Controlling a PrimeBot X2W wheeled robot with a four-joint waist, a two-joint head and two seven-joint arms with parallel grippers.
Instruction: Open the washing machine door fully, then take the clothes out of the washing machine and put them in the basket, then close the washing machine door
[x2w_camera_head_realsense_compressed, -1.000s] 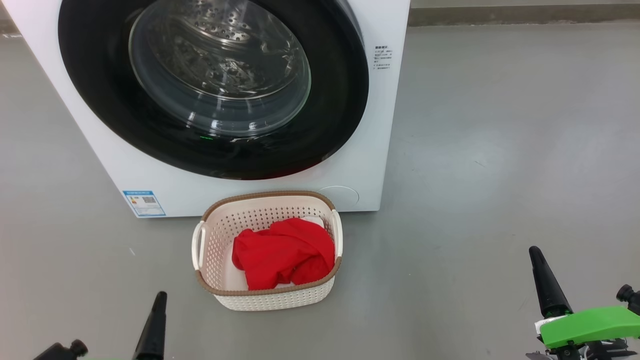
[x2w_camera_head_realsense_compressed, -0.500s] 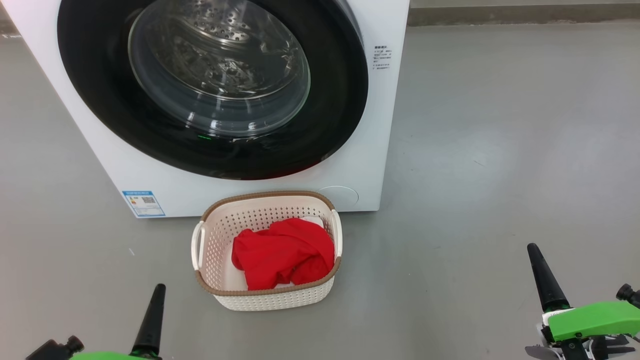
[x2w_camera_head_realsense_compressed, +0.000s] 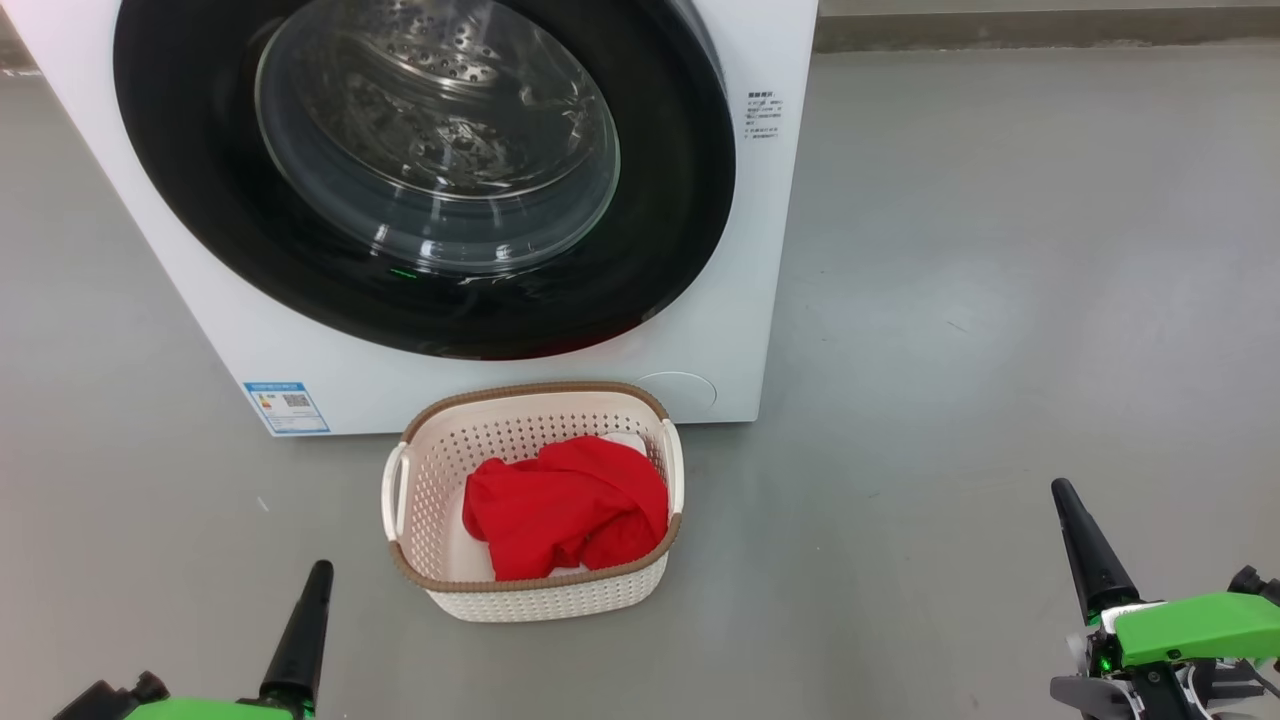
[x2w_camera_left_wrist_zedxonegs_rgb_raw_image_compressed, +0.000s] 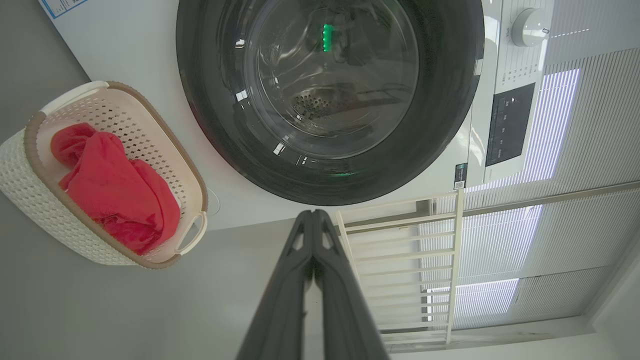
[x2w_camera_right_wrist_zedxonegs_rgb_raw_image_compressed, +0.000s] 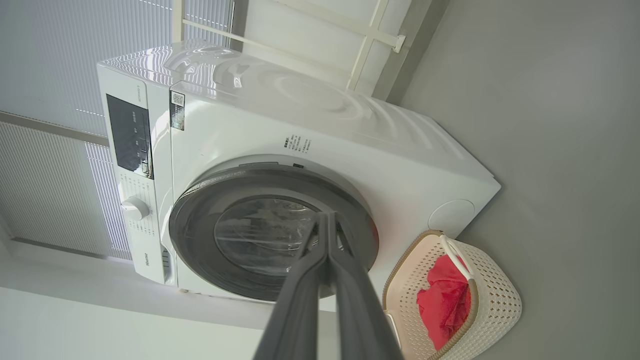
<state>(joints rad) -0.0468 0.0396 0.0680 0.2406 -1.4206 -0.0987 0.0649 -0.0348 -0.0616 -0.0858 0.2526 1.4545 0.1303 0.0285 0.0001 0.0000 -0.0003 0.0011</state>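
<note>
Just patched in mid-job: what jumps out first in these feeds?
The bright red clothes lie bundled in the cream basket on the grey floor, right in front of the washing machine. Above it, the big glossy black washing machine door looks shut. The left pincer and the right pincer hang low on either side, fingers pressed together, holding nothing.

Glossy door (x2w_camera_head_realsense_compressed: 430, 150), plastic basket (x2w_camera_head_realsense_compressed: 432, 470), soft clothes (x2w_camera_head_realsense_compressed: 565, 505)

The clothes (x2w_camera_head_realsense_compressed: 565, 505) lie bundled in the basket (x2w_camera_head_realsense_compressed: 540, 388) just before the washing machine (x2w_camera_head_realsense_compressed: 745, 290), its door (x2w_camera_head_realsense_compressed: 420, 170) closed.
</note>
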